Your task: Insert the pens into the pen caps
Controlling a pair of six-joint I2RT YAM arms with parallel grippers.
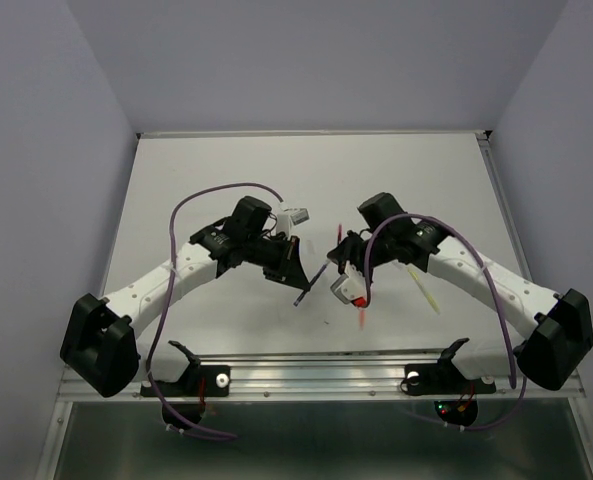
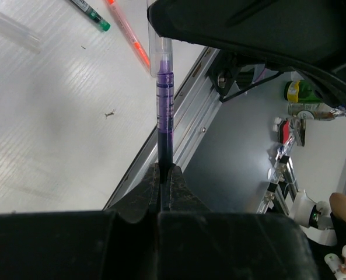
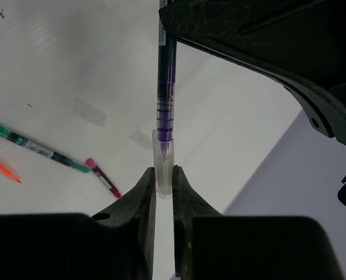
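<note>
— What is going on over the white desk (image 1: 306, 170)?
— The left arm (image 1: 166, 280) and right arm (image 1: 476, 268) are reaching in and meeting above its middle.
— What is the left pincer (image 2: 164, 175) doing?
— It is clenching one end of the dark blue pen (image 2: 164, 111), holding it off the desk.
— And the right pincer (image 3: 164, 178)?
— It is squeezing a clear pen cap (image 3: 163, 160), and the blue pen's tip is sitting just inside that cap's mouth.
— Where are the other pens lying?
— The green pen (image 3: 41, 150), orange pen (image 2: 128, 32) and dark red pen (image 3: 102, 177) are lying flat on the desk. The pale yellow pen (image 1: 425, 290) is lying beside the right arm. A loose cap (image 2: 12, 30) is lying to one side of the green pen.
</note>
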